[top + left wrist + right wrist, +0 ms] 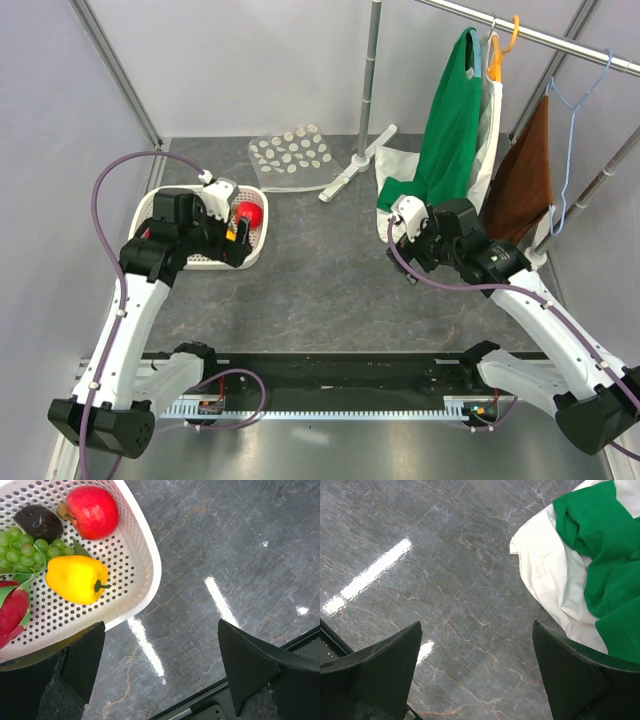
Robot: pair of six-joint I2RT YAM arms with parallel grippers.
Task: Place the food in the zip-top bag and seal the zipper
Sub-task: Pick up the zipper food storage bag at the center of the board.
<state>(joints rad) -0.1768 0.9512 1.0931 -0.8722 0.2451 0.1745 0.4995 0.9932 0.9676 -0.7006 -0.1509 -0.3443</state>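
The white perforated basket [134,565] holds the food: a red apple [91,511], a yellow pepper [75,579], green grapes [22,550], a dark plum-like fruit [39,523] and a red fruit with green tips [11,611]. In the top view the basket [150,205] sits at the left under my left gripper [238,240], which is open and empty over the basket's right edge. The dotted clear zip-top bag [292,157] lies flat at the back centre; its zipper is too small to make out. My right gripper [398,235] is open and empty above bare table.
A clothes rack pole and white foot [355,165] stand to the right of the bag. Green [450,120], white and brown garments [525,175] hang at the back right; green and white cloth [580,560] lies on the table near my right gripper. Grey walls close the sides.
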